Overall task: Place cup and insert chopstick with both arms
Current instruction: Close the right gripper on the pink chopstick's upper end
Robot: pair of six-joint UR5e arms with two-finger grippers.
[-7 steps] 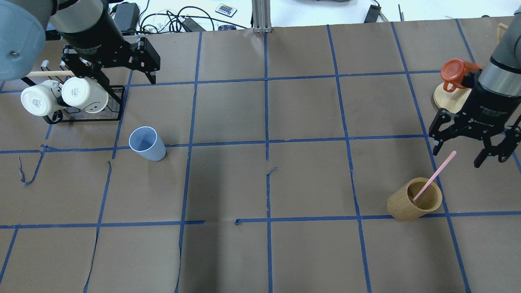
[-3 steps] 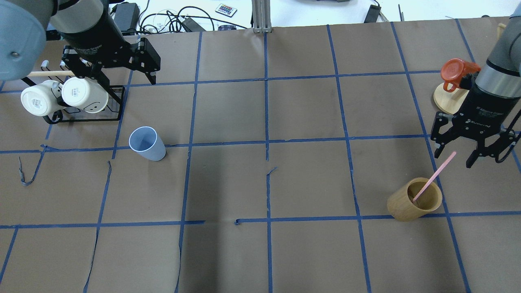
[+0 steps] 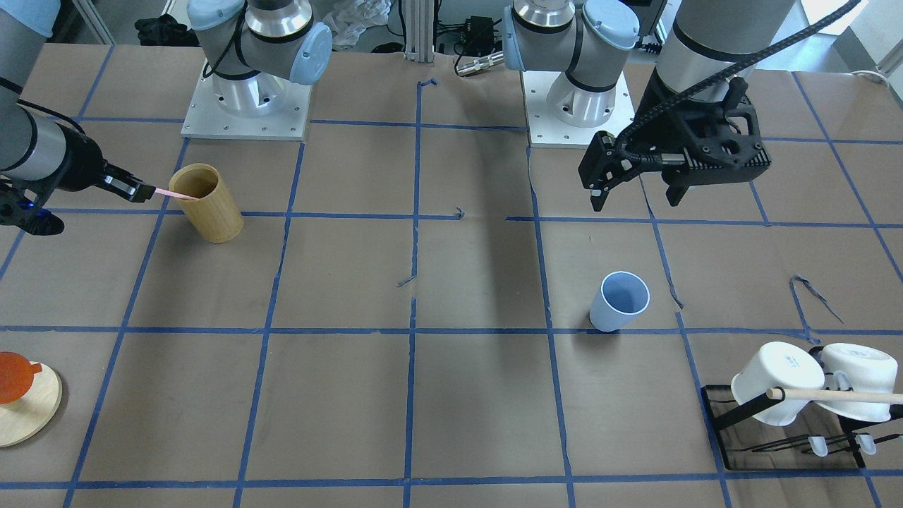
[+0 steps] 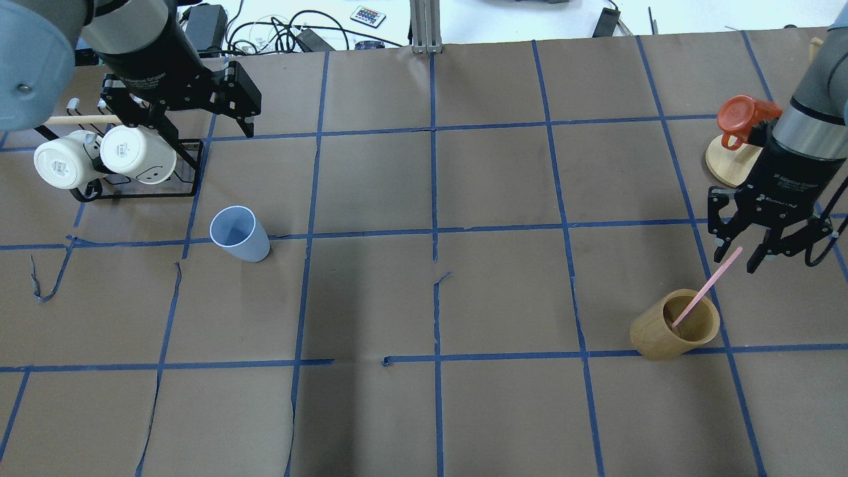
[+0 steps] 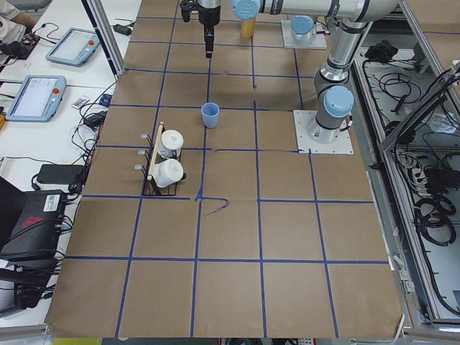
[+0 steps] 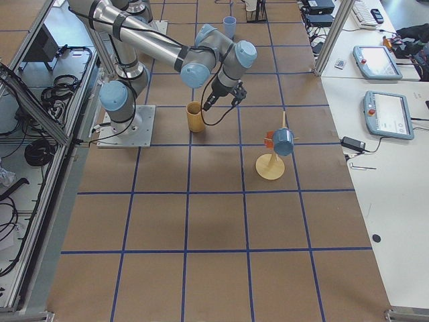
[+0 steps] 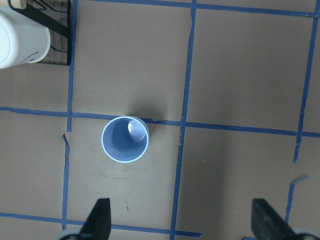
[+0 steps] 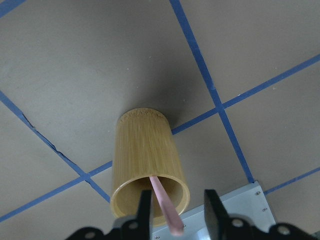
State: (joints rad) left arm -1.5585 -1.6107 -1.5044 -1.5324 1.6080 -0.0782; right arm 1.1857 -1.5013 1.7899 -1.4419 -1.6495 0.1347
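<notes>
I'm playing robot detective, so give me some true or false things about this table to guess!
The pink chopstick stands in the bamboo cup. True.
The blue cup lies on its side. False: it stands upright, empty.
The left gripper holds the blue cup. False: it hangs open, apart from the cup.
Two white mugs sit on the black rack. True.

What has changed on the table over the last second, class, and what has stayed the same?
The right tool has drawn its fingers in from wide open around the top of the pink chopstick. The right wrist view shows a gap on either side, so nothing is gripped yet. The chopstick leans in the bamboo cup as before. The left tool, open, and the blue cup have not moved.
</notes>
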